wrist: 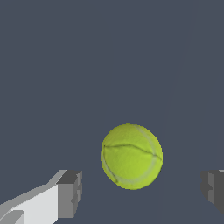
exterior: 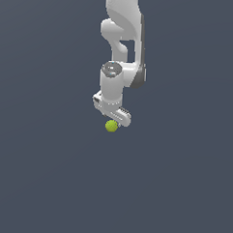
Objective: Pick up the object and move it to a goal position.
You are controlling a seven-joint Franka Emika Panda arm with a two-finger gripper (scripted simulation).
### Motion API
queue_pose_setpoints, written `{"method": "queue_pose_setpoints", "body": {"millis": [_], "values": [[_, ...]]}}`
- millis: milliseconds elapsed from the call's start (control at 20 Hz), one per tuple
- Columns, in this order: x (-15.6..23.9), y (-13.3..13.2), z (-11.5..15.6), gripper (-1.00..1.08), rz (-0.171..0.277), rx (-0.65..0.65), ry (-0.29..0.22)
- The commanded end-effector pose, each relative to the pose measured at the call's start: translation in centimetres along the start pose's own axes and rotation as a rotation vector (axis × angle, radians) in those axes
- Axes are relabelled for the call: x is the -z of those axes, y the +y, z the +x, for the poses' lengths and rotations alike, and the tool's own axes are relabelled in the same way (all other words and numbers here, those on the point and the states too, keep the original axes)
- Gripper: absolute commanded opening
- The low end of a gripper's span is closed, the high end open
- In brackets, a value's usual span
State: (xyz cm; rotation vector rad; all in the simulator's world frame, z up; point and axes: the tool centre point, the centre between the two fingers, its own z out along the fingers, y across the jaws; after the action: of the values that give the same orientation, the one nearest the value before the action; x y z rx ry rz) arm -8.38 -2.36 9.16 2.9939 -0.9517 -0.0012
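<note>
The object is a small yellow-green ball (exterior: 111, 126) with faint pale seam lines like a tennis ball, lying on the plain dark grey ground. In the exterior view it sits just under my white gripper (exterior: 114, 120), which points straight down over it. In the wrist view the ball (wrist: 131, 156) lies between my two grey fingertips (wrist: 70, 192), with clear gaps on both sides. The gripper (wrist: 141, 193) is open and touches nothing. The ball is much narrower than the gap between the fingers.
The ground (exterior: 47, 173) is a uniform dark grey surface with no other objects, edges or markers in either view. The white arm (exterior: 123, 36) rises from the gripper out of the exterior view's top.
</note>
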Motion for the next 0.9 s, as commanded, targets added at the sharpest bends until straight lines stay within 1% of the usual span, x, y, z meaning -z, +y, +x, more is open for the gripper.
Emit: {"method": "queue_pose_setpoints", "body": {"millis": [0,250,600,850], "values": [[0.0,0.0,0.0,1.0,0.0,0.0,0.0],[-1.1,0.0,0.0,1.0,0.0,-0.001,0.0],[-4.1,0.1,-0.1,1.0,0.0,-0.004,0.001],[-5.0,0.0,-0.1,1.0,0.0,-0.005,0.001]]}}
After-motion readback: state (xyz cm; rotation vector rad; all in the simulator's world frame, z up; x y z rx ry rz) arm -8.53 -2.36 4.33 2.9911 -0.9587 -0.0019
